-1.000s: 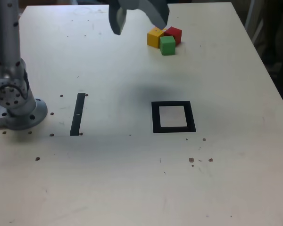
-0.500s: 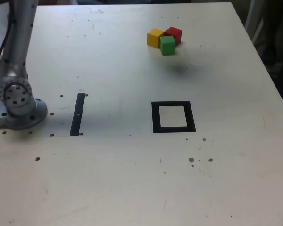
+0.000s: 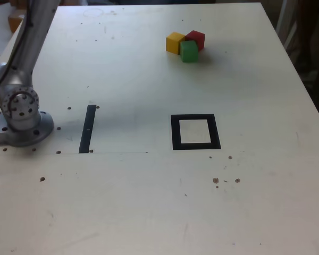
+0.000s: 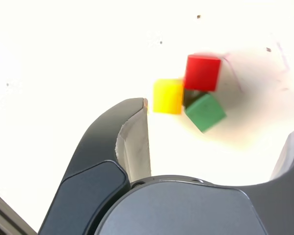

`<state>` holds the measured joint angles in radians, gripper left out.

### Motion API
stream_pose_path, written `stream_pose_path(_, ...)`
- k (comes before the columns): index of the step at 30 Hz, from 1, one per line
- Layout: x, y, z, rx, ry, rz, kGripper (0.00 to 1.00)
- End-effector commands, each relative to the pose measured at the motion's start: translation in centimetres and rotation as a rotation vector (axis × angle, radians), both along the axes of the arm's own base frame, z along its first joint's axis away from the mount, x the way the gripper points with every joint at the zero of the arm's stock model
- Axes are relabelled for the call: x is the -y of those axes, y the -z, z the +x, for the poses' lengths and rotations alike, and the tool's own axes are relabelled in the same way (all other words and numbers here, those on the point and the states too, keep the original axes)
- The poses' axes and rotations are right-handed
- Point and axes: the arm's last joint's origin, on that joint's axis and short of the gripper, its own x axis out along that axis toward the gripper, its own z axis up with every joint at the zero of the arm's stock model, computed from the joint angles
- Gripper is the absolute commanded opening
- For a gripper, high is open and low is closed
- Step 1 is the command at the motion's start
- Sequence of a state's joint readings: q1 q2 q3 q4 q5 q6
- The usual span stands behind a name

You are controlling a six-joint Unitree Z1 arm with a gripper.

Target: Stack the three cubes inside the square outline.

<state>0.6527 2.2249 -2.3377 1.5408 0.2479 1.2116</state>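
Observation:
Three cubes sit clustered and touching at the far side of the table: yellow (image 3: 175, 42), red (image 3: 195, 39) and green (image 3: 189, 51). The square outline (image 3: 195, 132), black with a white centre, lies nearer the middle with nothing in it. My gripper is out of the exterior view. In the wrist view my gripper (image 4: 219, 120) hangs open well above the table, nothing between its fingers. Below it, slightly blurred, are the yellow cube (image 4: 167, 96), red cube (image 4: 202, 72) and green cube (image 4: 205, 112).
The arm's base (image 3: 21, 114) stands at the exterior view's left, its link rising out of frame. A narrow black strip (image 3: 87, 128) lies between base and outline. Small dark specks dot the tabletop. The table's right edge (image 3: 308, 101) drops off.
The gripper, which hung just above the cubes a second ago, has moved sideways out of the exterior view. The arm's link has tilted. The cubes have not moved.

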Motion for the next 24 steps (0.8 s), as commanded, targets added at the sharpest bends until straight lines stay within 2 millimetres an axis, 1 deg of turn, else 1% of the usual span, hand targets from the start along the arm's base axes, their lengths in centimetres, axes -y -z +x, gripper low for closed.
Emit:
stream_pose_path(1,-0.4,0.6,0.3,-0.002,0.006,-0.004,0.94)
stream_pose_path(8,-1.3,3.1,1.6,-0.019,0.009,-0.015,0.95)
stream_pose_path(15,-1.8,6.3,2.8,-0.044,0.017,-0.035,0.95)
stream_pose_path(24,-2.0,8.5,3.3,-0.05,0.02,-0.04,0.95)
